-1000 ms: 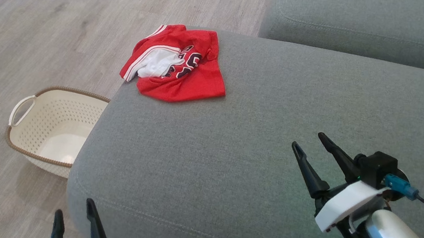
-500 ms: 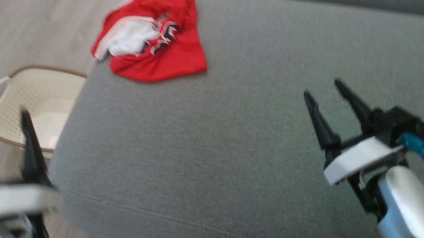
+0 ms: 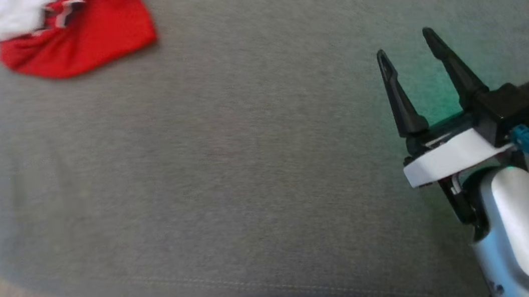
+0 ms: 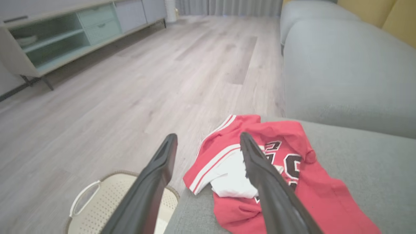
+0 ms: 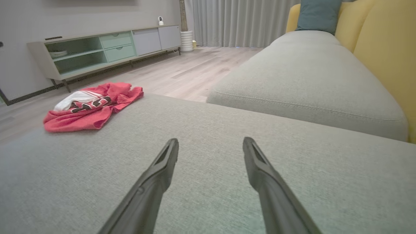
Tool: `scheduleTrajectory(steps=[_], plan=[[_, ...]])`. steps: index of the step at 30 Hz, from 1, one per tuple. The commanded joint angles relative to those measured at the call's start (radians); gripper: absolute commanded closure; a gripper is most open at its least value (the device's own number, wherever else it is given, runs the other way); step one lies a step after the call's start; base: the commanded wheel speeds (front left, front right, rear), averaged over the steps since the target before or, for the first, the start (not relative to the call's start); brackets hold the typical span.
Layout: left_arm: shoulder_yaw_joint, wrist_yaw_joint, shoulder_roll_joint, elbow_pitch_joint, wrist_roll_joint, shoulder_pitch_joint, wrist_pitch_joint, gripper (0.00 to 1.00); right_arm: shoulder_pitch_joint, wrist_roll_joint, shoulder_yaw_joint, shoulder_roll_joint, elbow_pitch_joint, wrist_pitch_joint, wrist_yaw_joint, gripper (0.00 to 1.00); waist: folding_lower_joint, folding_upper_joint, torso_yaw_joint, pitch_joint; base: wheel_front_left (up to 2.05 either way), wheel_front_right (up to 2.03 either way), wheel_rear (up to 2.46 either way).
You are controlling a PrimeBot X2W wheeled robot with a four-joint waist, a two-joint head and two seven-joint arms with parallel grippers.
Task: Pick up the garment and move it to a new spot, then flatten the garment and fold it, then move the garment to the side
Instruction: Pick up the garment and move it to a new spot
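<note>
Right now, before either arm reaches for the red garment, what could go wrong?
The garment lies crumpled at the edge of the sofa cushion, so a nudge from the open left end effector might push it off toward the basket below. Bunched layers may mean only one gets pinched.

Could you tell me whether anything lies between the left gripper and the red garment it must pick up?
Nothing visible does. In the left wrist view the left gripper, fingers open, points at the red garment crumpled at the grey cushion's corner. The basket sits lower, on the floor beside the cushion.
</note>
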Motion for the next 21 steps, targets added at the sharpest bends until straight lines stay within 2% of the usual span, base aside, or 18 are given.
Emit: scheduleTrajectory(steps=[1, 4, 10, 17, 20, 21], plan=[[0.033, -0.008, 0.076, 0.012, -0.007, -0.040, 0.011, 0.00, -0.030, -0.009, 0.029, 0.001, -0.052, 0.002, 0.007, 0.00, -0.0002, 0.0000, -0.092, 0.094, 0.00, 0.00, 0.00], [0.012, -0.029, 0.093, 0.108, -0.015, -0.099, 0.037, 0.00, -0.037, -0.017, 0.029, 0.001, -0.087, 0.007, 0.007, 0.00, -0.0002, 0.0000, -0.117, 0.132, 0.00, 0.00, 0.00], [-0.022, -0.040, 0.103, 0.223, -0.012, -0.179, 0.054, 0.00, -0.037, -0.013, 0.025, 0.001, -0.125, 0.007, 0.007, 0.00, -0.0002, 0.0000, -0.148, 0.190, 0.00, 0.00, 0.00], [-0.010, 0.066, 0.109, 0.311, 0.011, -0.230, 0.010, 0.00, -0.036, -0.009, 0.015, 0.001, -0.135, -0.004, 0.007, 0.00, -0.0002, 0.0000, -0.167, 0.214, 0.00, 0.00, 0.00], [-0.015, 0.068, 0.110, 0.346, 0.012, -0.246, 0.004, 0.00, -0.039, -0.008, 0.014, 0.001, -0.132, -0.007, 0.007, 0.00, -0.0002, 0.0000, -0.169, 0.216, 0.00, 0.00, 0.00], [-0.017, 0.067, 0.111, 0.357, 0.012, -0.251, 0.001, 0.04, -0.040, -0.007, 0.014, 0.001, -0.130, -0.009, 0.007, 0.00, -0.0002, 0.0000, -0.170, 0.216, 0.00, 0.00, 0.00]])
